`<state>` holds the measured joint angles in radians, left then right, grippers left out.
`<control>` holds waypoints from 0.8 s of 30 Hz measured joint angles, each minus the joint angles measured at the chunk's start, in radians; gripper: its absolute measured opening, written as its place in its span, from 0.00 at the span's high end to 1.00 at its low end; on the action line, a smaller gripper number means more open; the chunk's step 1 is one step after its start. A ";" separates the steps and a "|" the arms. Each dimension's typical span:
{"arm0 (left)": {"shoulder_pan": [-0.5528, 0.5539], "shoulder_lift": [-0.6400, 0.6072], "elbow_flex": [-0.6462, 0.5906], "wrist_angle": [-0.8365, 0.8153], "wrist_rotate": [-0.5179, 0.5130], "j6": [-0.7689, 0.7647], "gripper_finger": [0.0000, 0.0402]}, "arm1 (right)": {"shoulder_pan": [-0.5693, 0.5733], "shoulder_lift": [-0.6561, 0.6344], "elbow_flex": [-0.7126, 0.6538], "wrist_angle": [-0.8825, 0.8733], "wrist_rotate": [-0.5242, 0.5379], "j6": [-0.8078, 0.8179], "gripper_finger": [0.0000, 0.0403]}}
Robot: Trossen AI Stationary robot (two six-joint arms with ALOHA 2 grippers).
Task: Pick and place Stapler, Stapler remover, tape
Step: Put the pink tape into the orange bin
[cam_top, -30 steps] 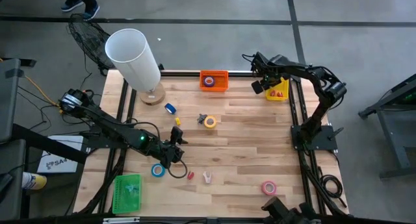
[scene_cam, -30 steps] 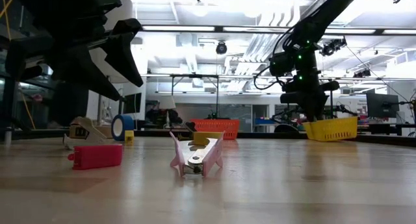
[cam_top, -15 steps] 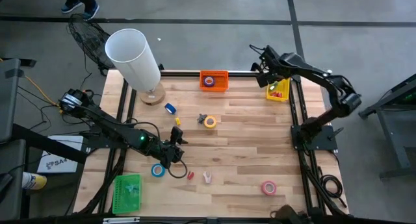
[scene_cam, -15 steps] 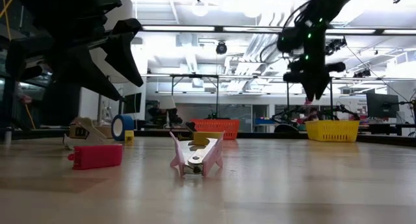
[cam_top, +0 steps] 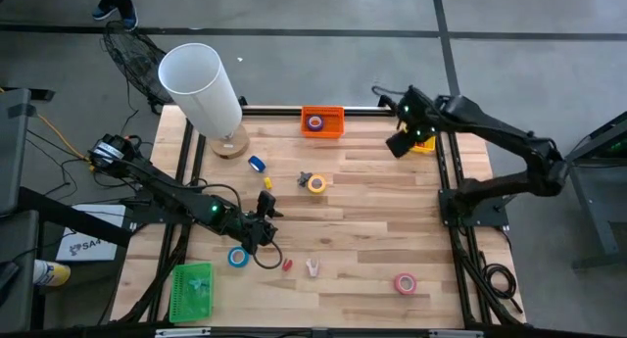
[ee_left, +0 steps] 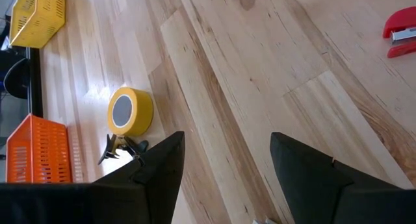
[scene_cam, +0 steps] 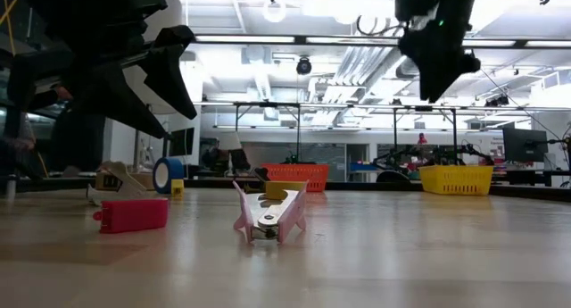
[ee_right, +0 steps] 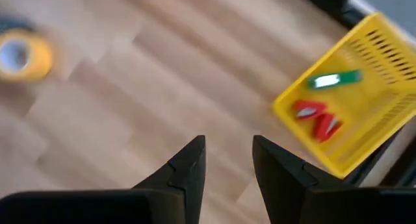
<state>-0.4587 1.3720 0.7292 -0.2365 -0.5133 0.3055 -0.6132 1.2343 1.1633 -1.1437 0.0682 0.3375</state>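
Note:
The pink staple remover and the red stapler lie near the table's near edge. A blue tape roll lies beside my left gripper, which hovers open and empty. The yellow tape rests mid-table, and a pink tape roll lies near the right corner. My right gripper hangs open and empty, high beside the yellow basket.
An orange basket at the far edge holds a tape ring. A green basket sits at the near left corner. A white cylinder stands far left. A small blue roll and a black clip lie mid-table. The yellow basket holds red and green items.
My right gripper has risen from just above the yellow basket and turned. The left arm and the things on the table have kept still.

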 joint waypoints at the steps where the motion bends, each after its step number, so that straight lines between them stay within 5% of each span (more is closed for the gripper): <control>1: 0.000 0.000 0.000 0.000 0.000 0.000 0.45 | 0.034 -0.010 0.000 -0.016 0.000 0.015 0.71; 15: 0.000 0.000 0.000 0.000 0.005 -0.010 0.45 | 0.535 -0.030 0.000 -0.135 -0.023 0.237 0.71; 24: 0.000 0.000 0.000 0.000 0.006 -0.015 0.45 | 0.853 -0.029 0.000 -0.154 0.075 0.477 0.70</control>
<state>-0.4587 1.3720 0.7292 -0.2363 -0.5068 0.2909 0.2398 1.2049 1.1633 -1.2980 0.1434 0.8145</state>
